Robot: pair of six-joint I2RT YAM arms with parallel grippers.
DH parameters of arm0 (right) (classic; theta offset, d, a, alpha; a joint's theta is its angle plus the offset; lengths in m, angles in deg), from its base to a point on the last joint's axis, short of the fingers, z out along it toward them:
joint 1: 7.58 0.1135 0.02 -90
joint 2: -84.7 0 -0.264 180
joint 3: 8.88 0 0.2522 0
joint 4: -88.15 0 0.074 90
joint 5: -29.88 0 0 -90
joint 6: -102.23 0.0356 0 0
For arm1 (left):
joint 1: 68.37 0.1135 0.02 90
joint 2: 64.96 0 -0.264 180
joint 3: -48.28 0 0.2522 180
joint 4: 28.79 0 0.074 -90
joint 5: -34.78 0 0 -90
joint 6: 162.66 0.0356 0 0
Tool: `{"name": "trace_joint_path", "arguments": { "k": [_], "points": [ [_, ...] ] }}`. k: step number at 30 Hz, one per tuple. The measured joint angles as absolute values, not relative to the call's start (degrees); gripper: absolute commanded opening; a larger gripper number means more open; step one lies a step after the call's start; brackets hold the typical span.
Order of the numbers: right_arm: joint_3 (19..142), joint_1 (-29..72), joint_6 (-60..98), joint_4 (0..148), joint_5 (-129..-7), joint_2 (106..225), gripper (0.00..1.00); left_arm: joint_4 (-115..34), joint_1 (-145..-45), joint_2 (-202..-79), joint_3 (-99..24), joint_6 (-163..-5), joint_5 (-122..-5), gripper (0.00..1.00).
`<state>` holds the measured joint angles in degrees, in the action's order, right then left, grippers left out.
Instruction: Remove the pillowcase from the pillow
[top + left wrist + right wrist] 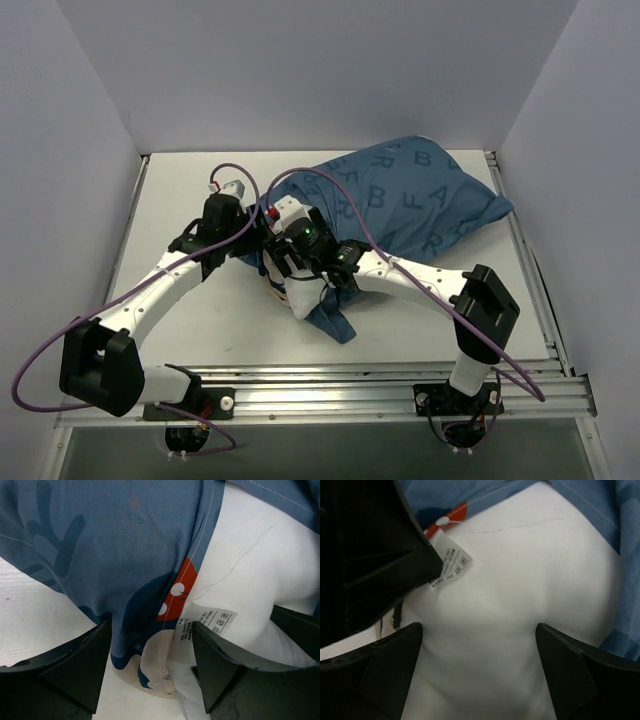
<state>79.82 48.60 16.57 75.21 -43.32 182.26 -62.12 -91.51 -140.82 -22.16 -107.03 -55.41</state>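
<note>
Blue pillowcase [100, 555] hem inside spread left tool [150, 627], pillow [520, 605] corner bare

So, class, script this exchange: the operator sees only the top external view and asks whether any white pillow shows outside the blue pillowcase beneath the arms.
Observer: Yes, the right wrist view shows bare pillow bulging between the open jaws of the right pincer.
Operator: And the other arm?
Observer: The left pincer is open, astride the pillowcase hem.
Operator: Any landmark?
Observer: A small printed tag on the pillow beside that hem.
</note>
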Motion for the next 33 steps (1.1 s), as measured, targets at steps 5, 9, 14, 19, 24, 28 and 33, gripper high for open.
{"name": "trace_joint_path", "arguments": {
  "k": [5, 9, 14, 19, 24, 28, 33],
  "points": [
    [74.61, 45.93, 18.10, 79.47, -43.01, 182.37, 0.59, -60.51, -91.03, -142.24, -22.56, -106.48, -56.96, 0.72],
    [68.95, 42.90, 20.87, 83.08, -43.49, 179.97, 0.07, -58.85, -91.03, -142.57, -22.71, -106.35, -57.33, 0.72],
    [65.11, 40.69, 22.99, 84.96, -44.00, 176.30, 0.00, -57.56, -91.03, -144.69, -23.80, -106.26, -58.78, 0.72],
    [63.31, 40.47, 23.76, 86.58, -44.63, 175.49, 0.00, -55.20, -91.53, -146.04, -24.92, -106.18, -61.07, 0.72],
    [61.63, 40.45, 24.31, 88.02, -45.57, 174.44, 0.00, -53.82, -93.32, -147.88, -29.20, -104.49, -61.47, 0.72],
    [60.82, 40.45, 24.76, 88.68, -46.03, 173.89, 0.00, -52.51, -94.24, -151.20, -32.61, -103.47, -61.09, 0.69],
    [60.65, 40.84, 25.31, 88.94, -46.05, 173.80, 0.00, -52.11, -95.81, -155.07, -33.35, -103.18, -59.50, 0.66]
  ]
}}
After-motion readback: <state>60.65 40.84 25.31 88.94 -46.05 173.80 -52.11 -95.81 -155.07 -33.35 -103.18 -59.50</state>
